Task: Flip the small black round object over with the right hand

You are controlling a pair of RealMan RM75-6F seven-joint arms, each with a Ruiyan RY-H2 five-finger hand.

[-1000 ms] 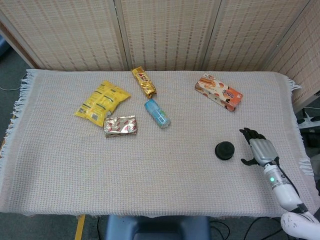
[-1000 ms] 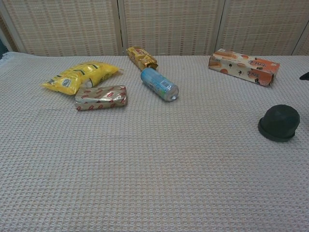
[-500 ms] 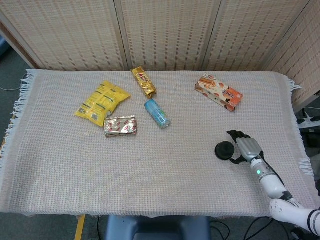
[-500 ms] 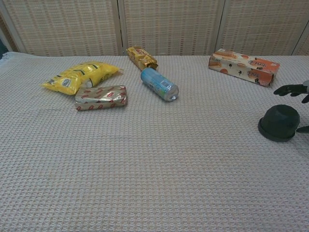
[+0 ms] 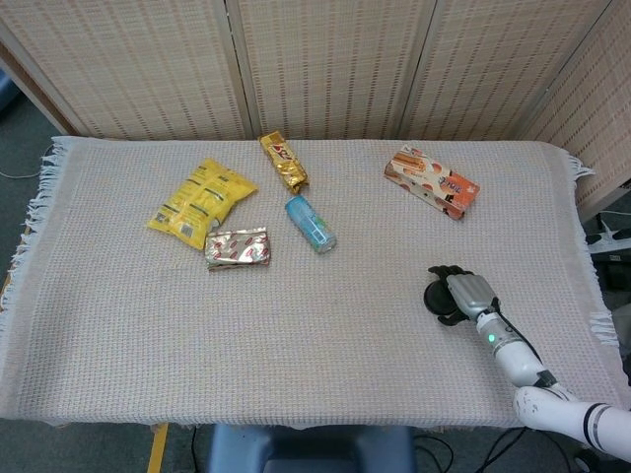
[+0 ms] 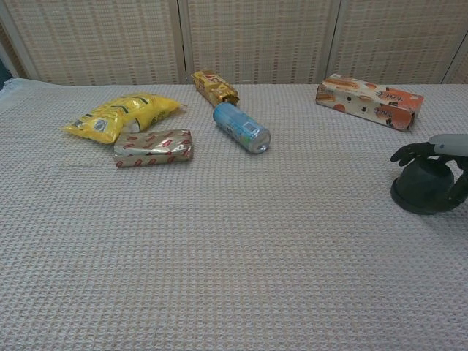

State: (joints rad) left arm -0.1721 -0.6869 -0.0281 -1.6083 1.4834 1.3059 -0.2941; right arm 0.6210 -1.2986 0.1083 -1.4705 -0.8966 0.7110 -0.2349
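right hand (image 5: 465,294) low, fingers curled downward

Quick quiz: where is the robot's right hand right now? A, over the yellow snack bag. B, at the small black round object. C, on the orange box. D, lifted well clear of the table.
B: the right hand sits over the small black round object, fingers draped around it.

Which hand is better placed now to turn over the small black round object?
The right hand. It is already over the small black round object with fingers curved around it. The left hand appears in neither view.
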